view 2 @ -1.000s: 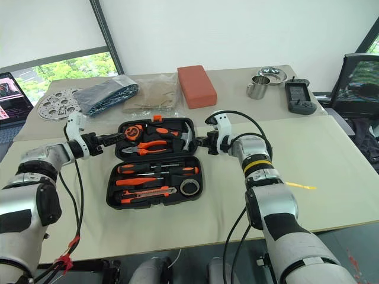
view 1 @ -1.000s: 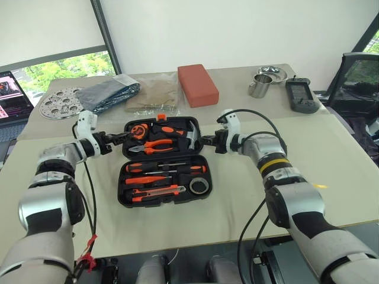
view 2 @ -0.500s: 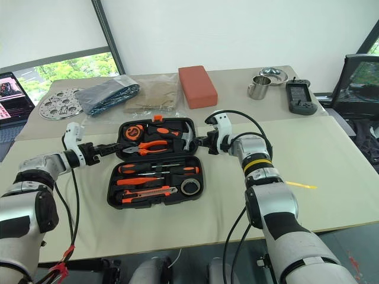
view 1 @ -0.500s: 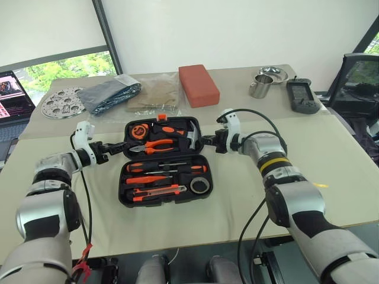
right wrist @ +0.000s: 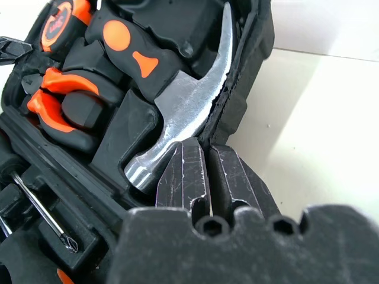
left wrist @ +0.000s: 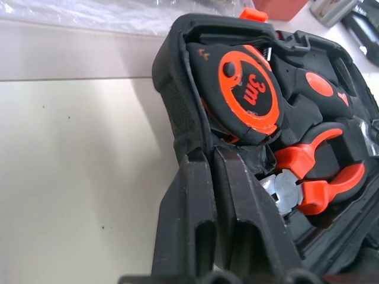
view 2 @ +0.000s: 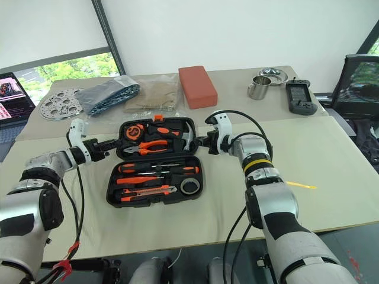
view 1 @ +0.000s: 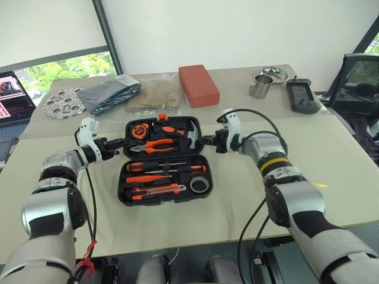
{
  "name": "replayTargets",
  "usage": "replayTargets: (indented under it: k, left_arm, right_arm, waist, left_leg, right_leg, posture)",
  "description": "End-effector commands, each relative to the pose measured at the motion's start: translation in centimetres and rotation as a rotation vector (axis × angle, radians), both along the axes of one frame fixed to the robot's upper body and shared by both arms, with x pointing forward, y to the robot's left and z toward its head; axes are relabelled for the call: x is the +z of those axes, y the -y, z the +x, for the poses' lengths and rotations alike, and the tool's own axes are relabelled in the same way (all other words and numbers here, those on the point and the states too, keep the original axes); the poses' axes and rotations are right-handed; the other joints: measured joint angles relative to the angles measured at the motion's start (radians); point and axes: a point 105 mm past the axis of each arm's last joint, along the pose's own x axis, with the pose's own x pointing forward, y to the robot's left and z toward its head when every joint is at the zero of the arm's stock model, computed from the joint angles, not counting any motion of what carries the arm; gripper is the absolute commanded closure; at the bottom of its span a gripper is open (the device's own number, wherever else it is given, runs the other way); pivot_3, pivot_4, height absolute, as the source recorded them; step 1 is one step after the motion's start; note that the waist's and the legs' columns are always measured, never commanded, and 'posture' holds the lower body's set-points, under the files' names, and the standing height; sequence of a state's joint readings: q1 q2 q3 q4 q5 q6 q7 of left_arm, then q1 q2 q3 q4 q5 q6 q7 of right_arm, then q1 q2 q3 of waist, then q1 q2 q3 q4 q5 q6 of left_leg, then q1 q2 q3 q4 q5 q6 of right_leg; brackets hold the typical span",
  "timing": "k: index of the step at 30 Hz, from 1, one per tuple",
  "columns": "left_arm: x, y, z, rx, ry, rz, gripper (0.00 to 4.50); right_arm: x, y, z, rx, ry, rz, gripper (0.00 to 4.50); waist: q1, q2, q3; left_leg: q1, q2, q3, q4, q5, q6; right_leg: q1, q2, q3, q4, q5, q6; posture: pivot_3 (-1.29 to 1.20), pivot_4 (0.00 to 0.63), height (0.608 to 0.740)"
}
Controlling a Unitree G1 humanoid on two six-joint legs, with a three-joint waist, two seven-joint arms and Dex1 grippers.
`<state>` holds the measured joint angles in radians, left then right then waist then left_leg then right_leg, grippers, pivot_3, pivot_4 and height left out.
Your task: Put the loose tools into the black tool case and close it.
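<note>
Beige cloth covers the bench (view 1: pixel 331 154), and nearest us on it the black tool case (view 1: pixel 163 163) lies open flat. Its near half already carries the screwdrivers (view 1: pixel 169 167), the utility knife (view 1: pixel 159 190) and the tape roll (view 1: pixel 199 185) in their slots, so we judge the loading finished and only the closing left. That explains our grip: the left gripper (view 1: pixel 116 144) is pinched tight on the lid's left rim, beside the tape measure (left wrist: pixel 249 89) and pliers (left wrist: pixel 314 177), and the right gripper (view 1: pixel 207 141) is clamped on the right rim by the hammer (right wrist: pixel 189 112). Holding both sides should let us fold the lid evenly toward us. Farther back sit a red block (view 1: pixel 198 84), a metal cup (view 1: pixel 259 86) and a handheld device (view 1: pixel 301 94).
</note>
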<state>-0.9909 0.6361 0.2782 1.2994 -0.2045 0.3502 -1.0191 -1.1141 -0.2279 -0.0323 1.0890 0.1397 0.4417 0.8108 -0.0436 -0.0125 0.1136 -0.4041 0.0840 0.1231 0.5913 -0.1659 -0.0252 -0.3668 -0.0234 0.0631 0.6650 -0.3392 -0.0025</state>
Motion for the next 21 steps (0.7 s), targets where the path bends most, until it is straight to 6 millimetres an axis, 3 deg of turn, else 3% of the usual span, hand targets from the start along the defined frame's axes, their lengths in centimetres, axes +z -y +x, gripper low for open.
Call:
replayTargets:
  k: [1,7,11,16,21]
  left_arm:
    - [1.2,0.1,0.0,-0.042,0.036,0.006,4.46]
    - [2.3,0.0,0.4,-0.035,0.106,-0.002,4.46]
    - [5.0,-0.2,1.2,-0.003,0.230,-0.007,4.46]
    - [7.1,-0.3,1.7,0.018,0.319,0.006,4.46]
    - [7.0,-0.1,1.6,-0.028,0.356,0.122,4.46]
  right_arm:
    - [1.8,0.0,0.5,0.009,0.082,0.009,4.50]
    - [3.7,-0.3,0.8,0.019,0.211,0.063,4.50]
    - [6.2,-0.7,0.9,0.040,0.320,0.146,4.50]
    - [7.6,-0.8,0.9,0.047,0.398,0.190,4.50]
    - [8.2,-0.9,0.6,0.072,0.480,0.205,4.50]
  waist:
    - [0.000,0.000,0.000]
    - [0.002,0.000,0.000]
    - [0.001,0.000,0.000]
    - [0.001,0.000,0.000]
    - [-0.002,0.000,0.000]
  left_leg:
    - [0.000,0.000,0.000,0.000,0.000,0.000]
    - [-0.001,0.000,0.000,0.000,0.000,0.000]
    - [-0.003,0.000,0.000,0.000,0.000,-0.001]
    - [-0.003,0.000,0.000,0.000,0.002,-0.003]
    - [-0.004,0.000,0.000,-0.001,0.002,-0.003]
  right_leg:
    - [0.000,0.000,0.000,0.000,0.000,0.000]
    - [0.000,0.000,0.000,0.000,0.000,0.000]
    - [-0.001,0.000,0.000,0.000,0.000,0.000]
    - [-0.001,0.000,-0.001,0.000,0.000,0.000]
    - [-0.001,0.000,-0.001,0.000,0.000,0.000]
  posture:
    - [0.00,0.150,0.740]
    - [0.00,0.150,0.740]
    - [0.00,0.150,0.740]
    - [0.00,0.150,0.740]
    - [0.00,0.150,0.740]
